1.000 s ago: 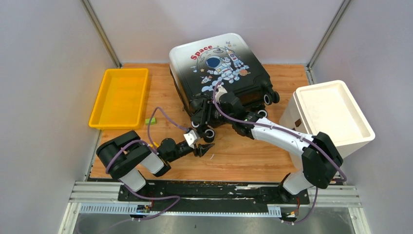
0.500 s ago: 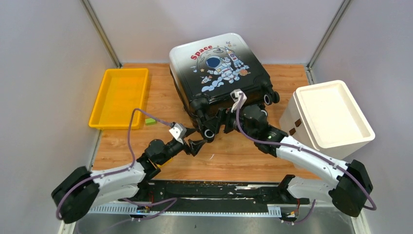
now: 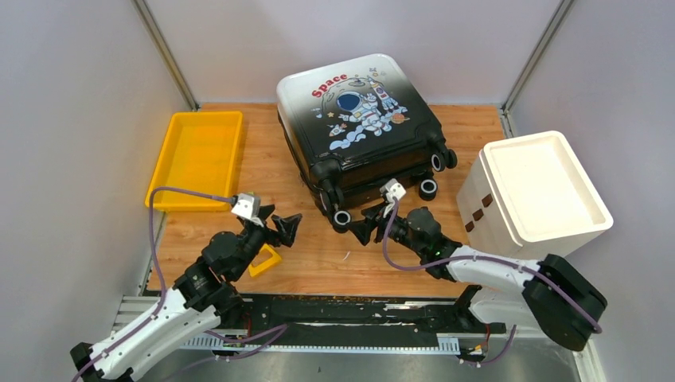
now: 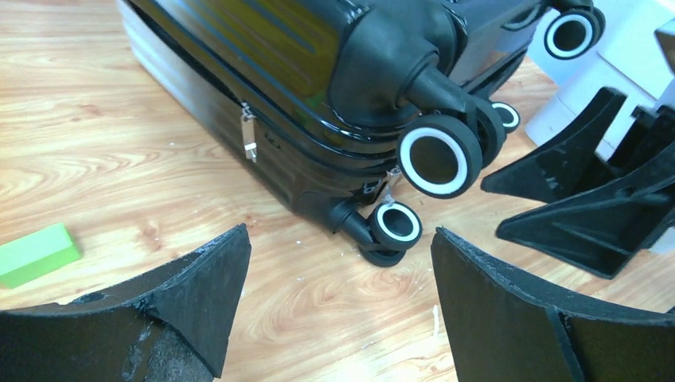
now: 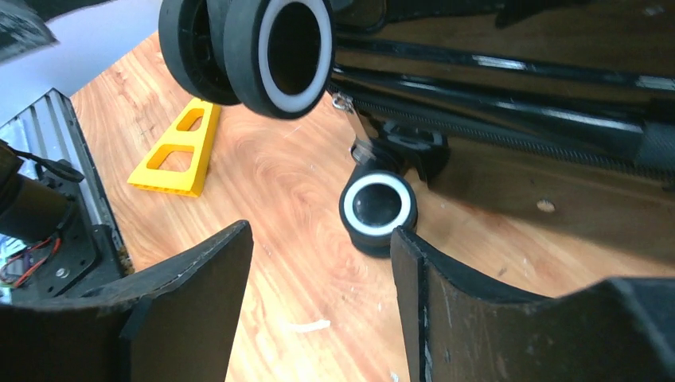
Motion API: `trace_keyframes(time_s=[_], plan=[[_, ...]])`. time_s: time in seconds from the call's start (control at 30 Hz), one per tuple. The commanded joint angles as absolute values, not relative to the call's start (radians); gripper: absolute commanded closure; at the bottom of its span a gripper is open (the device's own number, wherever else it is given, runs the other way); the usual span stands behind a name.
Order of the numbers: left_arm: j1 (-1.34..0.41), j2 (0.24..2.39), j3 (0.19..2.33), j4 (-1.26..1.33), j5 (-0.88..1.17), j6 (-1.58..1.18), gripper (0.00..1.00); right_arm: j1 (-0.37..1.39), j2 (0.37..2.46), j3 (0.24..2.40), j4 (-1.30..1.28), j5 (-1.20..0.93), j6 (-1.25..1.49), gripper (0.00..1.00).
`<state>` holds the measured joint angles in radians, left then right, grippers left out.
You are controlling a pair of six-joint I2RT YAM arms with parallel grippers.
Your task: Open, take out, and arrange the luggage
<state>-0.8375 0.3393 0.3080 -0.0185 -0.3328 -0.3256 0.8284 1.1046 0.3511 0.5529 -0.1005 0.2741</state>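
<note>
The luggage point(image 3: 358, 111) lies shut on the table, astronaut print up, wheels point(image 3: 341, 218) toward me. My left gripper point(image 3: 284, 228) hovers open in front of its near left corner, holding nothing. In the left wrist view the shell point(image 4: 302, 72), a zipper pull point(image 4: 249, 137) and several wheels point(image 4: 439, 155) sit beyond the gripper point(image 4: 338, 235). My right gripper point(image 3: 368, 228) is open and empty just short of the wheel end. From the right wrist, the gripper point(image 5: 320, 231) faces a small wheel point(image 5: 379, 205) under the luggage point(image 5: 517, 103).
A yellow tray point(image 3: 195, 159) stands at the left and a white bin point(image 3: 541, 191) at the right. A yellow wedge block point(image 3: 267, 261) lies beside my left arm. A green block point(image 4: 36, 253) rests on the wood to the left of the luggage.
The right gripper has pulled back from the luggage's wheel end toward me. The left arm swung left and its jaws spread wider. The yellow wedge block is now uncovered.
</note>
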Motion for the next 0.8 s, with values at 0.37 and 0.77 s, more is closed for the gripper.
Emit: trace_keyframes(time_s=[0.37, 0.77], plan=[[-0.836, 0.477, 0.75, -0.579, -0.321, -0.313, 0.0, 0.86, 1.632, 0.356, 1.493, -0.035, 0.171, 0.4], [-0.836, 0.396, 0.738, -0.61, -0.29, -0.297, 0.0, 0.874, 1.872, 0.432, 1.617, 0.066, 0.176, 0.44]])
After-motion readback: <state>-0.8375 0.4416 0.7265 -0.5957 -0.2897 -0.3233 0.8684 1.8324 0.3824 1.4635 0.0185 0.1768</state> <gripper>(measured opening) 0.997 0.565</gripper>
